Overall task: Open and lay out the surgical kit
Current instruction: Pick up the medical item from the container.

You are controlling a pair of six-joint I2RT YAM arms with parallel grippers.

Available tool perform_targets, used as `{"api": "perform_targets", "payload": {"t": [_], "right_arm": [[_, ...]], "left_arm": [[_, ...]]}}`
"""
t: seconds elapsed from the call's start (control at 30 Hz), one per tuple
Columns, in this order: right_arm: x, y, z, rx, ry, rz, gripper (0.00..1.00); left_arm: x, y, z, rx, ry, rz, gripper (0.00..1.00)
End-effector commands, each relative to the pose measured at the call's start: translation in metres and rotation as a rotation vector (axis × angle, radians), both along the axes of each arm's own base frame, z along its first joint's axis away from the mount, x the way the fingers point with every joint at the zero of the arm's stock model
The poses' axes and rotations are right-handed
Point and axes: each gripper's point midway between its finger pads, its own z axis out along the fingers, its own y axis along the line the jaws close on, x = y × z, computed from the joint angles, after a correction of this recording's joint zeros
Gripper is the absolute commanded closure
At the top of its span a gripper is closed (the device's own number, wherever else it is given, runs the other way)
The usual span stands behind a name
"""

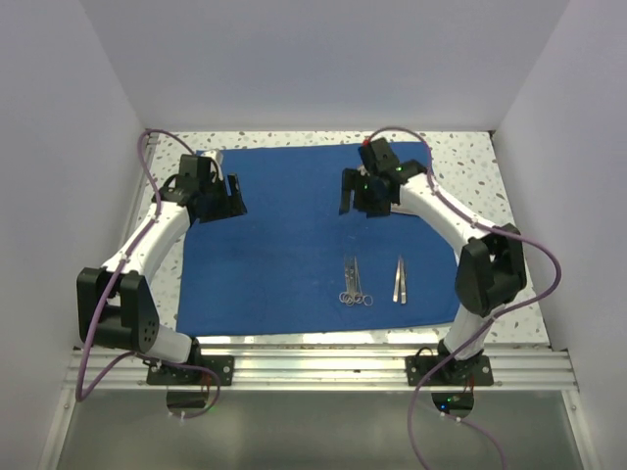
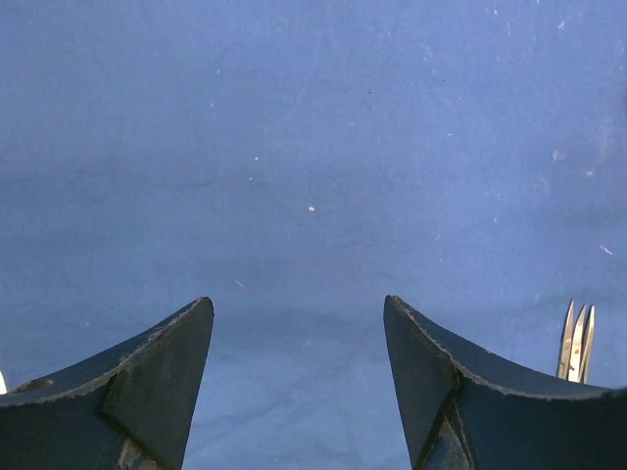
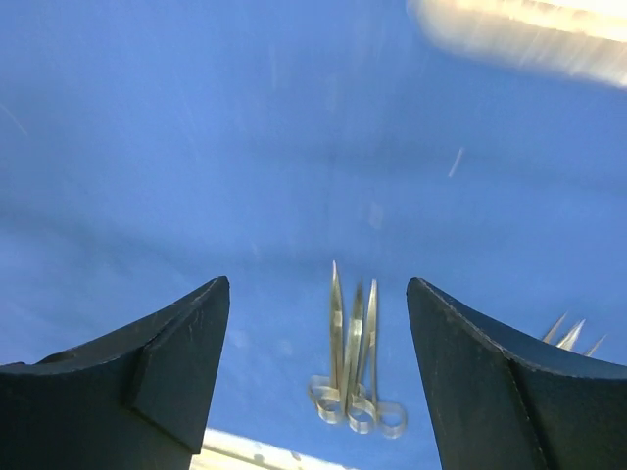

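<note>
Left gripper (image 2: 298, 299) and right gripper (image 3: 317, 281) both gape empty; pinching the near, overlapping slim silver scissors and forceps (image 3: 353, 362) might drag both askew.

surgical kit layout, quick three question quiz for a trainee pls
1. True or false: the blue cloth wrap lies spread open on the table.
2. Which lies nearer the right arm? A) the tweezers B) the scissors and forceps
3. Is the left gripper or the right gripper holding anything?
Key: 1 true; 2 A; 3 neither, both are open and empty.
</note>
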Motion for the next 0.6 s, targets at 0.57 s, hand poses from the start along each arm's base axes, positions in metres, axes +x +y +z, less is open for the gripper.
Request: {"api": "perform_targets", "payload": {"t": [0.57], "right_arm": [[0.116,-0.168,-0.040,-0.318,0.106,-0.335,0.52]], "left_arm": [[0.012,0.006,0.028,0.008,-0.074,0.036,0.26]]}}
